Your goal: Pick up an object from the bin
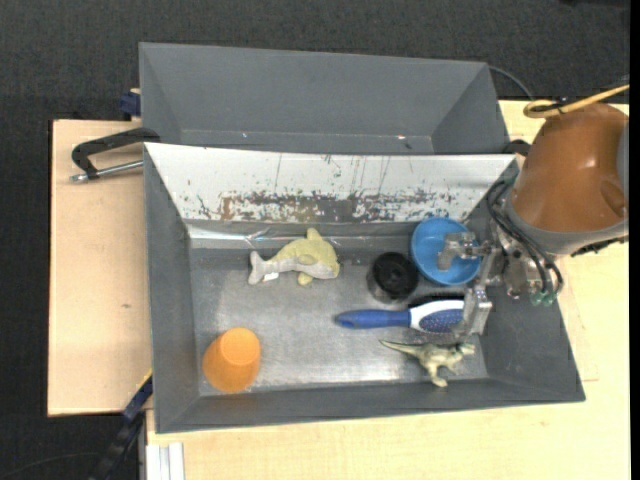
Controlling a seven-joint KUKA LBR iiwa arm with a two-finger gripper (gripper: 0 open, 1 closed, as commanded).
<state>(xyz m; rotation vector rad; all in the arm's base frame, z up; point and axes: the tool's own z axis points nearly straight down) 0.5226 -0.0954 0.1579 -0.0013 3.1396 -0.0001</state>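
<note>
Sloping inward on every side, the grey bin (170, 298) is leaving open floor across its middle and left. The gripper (478, 313) is hanging by the right wall, at the bristle end of a blue brush (395, 319); its spread cannot be told. A pale shark (297, 258) is lying near the back edge, a blue cup (437, 253) beside the gripper, an orange cup (232, 358) front-left, an olive dinosaur (437, 354) along the front edge.
</note>
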